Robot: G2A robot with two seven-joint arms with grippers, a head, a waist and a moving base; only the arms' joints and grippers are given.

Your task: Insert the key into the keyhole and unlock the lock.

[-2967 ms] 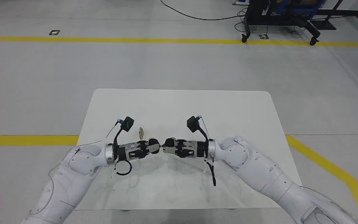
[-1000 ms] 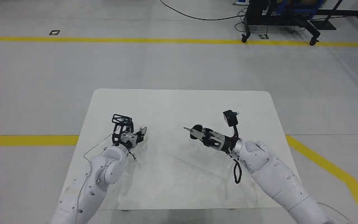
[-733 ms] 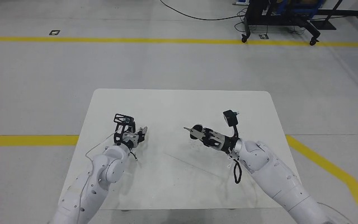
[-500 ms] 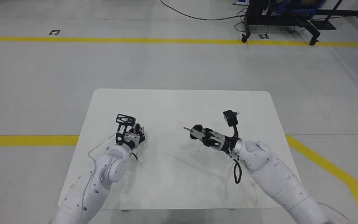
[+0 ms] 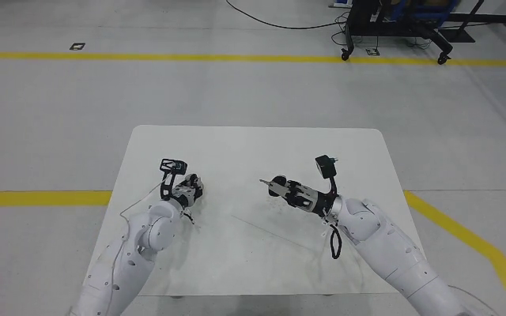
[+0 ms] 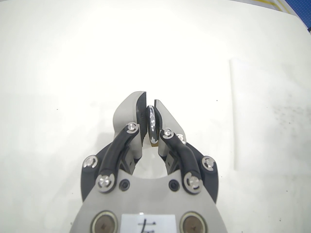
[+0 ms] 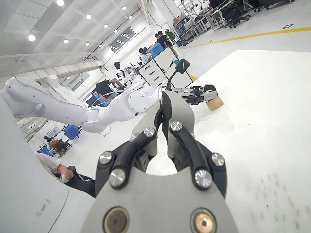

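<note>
The left end effector (image 6: 151, 99) is closed on the lock (image 7: 215, 103). Its pads pinch the chrome shackle (image 6: 152, 123), and the brass body hangs past the fingertips and appears to rest on the surface (image 5: 316, 150), on the robot's left side. The right end effector (image 7: 162, 105) is held above the surface toward the right, well apart from the lock and aimed roughly at it. Its pads are pressed together, and in the top view a thin sliver sticks out past them, which is probably the key (image 5: 264, 182). The right wrist view hides it between the fingers, so its blade angle cannot be read.

The key is not in the keyhole, so the whole insertion looks yet to be done.

Several things could go wrong from here:

- **Lock swinging:** It is held only by the round shackle, so a push from the key could pivot the body around the shackle and turn the keyhole aside.
- **Key slipping:** A flat key pinched at one end may rotate or slide back in the pads if it meets the lock face rather than the slot.
- **Poor alignment:** The keyhole face is not visible in any view, so the approach may come in tilted and jam.
- **Twist on turning:** Turning torque may spin the body instead of the cylinder.
</note>
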